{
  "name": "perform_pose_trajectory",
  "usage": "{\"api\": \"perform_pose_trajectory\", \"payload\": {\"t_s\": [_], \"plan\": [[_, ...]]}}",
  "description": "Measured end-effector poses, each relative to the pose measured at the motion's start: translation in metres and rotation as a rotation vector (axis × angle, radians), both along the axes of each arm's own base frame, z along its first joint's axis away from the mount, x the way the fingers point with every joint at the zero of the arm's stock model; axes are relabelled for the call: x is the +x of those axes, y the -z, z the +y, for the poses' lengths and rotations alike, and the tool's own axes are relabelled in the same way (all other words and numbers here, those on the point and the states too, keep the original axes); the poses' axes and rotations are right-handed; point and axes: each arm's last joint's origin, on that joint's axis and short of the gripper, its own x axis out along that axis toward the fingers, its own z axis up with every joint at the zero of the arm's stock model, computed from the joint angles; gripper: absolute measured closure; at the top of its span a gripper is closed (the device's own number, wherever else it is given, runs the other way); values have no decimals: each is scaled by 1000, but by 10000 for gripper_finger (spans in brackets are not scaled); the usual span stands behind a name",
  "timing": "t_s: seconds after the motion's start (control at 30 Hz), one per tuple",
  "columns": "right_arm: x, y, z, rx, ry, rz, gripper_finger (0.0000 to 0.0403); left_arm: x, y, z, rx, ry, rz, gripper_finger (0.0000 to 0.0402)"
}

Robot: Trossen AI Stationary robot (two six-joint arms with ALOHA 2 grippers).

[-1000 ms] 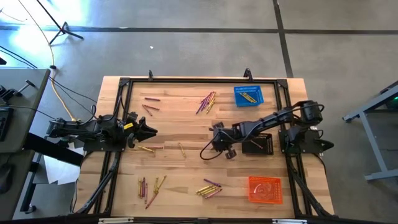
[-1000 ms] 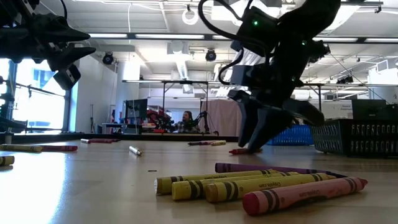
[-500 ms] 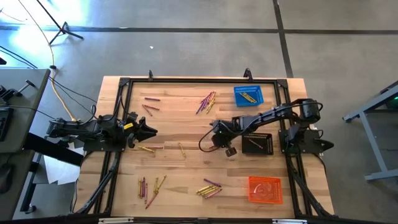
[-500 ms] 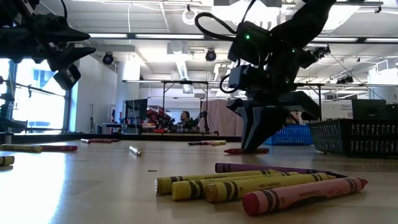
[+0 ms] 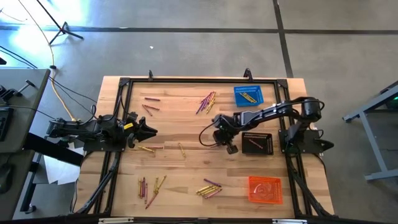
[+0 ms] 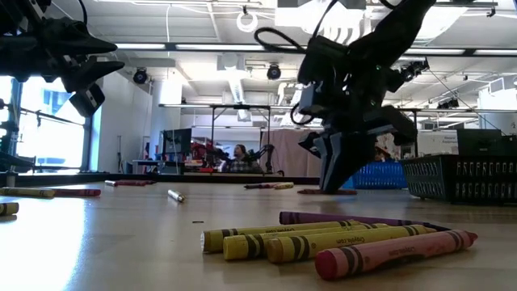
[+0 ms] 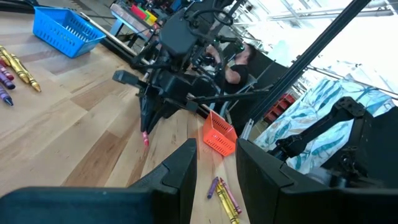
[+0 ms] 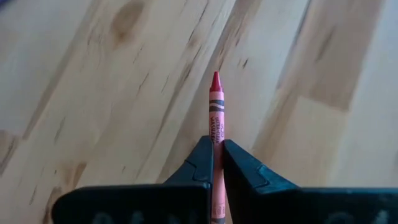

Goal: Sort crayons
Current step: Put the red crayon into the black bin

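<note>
Table: pale butcher-block wood [image 5: 180,124], planks with visible grain and a dark knot, framed by a black metal rail.
Red crayon: a thin paper-wrapped stick with a pointed wax tip [image 8: 216,109], lying flat on the wood near the table's middle; from the low view it shows as a short red bar [image 6: 327,191] under the fingers.
Right gripper: [image 8: 214,155] down at the table, its two dark wedge-shaped fingers pinched narrow on the red crayon; the shaft runs out between the tips, point forward.
Change: a second ago these fingers stood spread over the crayon; they have since closed on it, and the hand has turned slightly.
Left gripper: [image 7: 216,163] waits at the table's left side, fingers apart, holding nothing.
Other crayons: yellow, purple and pink sticks in loose clusters [image 5: 208,188], [image 5: 207,101], [image 5: 149,186].
Baskets: moulded plastic mesh, rectangular: blue [image 5: 249,95] with yellow crayons inside, black [image 5: 256,144], orange [image 5: 265,189].
</note>
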Motion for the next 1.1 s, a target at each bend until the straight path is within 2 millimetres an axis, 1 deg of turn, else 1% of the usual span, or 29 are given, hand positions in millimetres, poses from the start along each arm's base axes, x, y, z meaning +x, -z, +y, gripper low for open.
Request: {"api": "perform_pose_trajectory", "payload": {"t_s": [0.07,0.23,0.33,0.43,0.5,0.6,0.67,0.77,0.83,0.93,1.03,1.1], "plan": [[-1,-5,-3,14,10,-15,399,0,0,0,0,0,0,302],[-4,-17,-9,132,61,-24,399,0,0,0,0,0,0,302],[-9,-25,-13,160,97,-15,399,0,0,0,0,1,0,302],[-18,-38,-17,197,133,-2,399,0,0,0,0,0,0,302],[-26,-49,-20,228,166,8,399,0,0,0,0,0,0,302],[-41,-70,-23,263,239,18,399,0,0,0,0,0,0,302],[-54,-82,-24,278,285,46,399,0,0,0,0,1,0,302],[-73,-94,-21,293,341,109,399,0,0,0,0,0,0,302],[-85,-97,-20,266,375,172,399,0,0,0,0,1,0,302],[-101,-98,-17,214,417,290,399,0,0,0,0,0,0,302],[-113,-95,-14,164,444,421,399,0,0,0,0,0,0,302],[-121,-88,-10,124,447,491,399,0,0,0,0,0,0,302]]}}
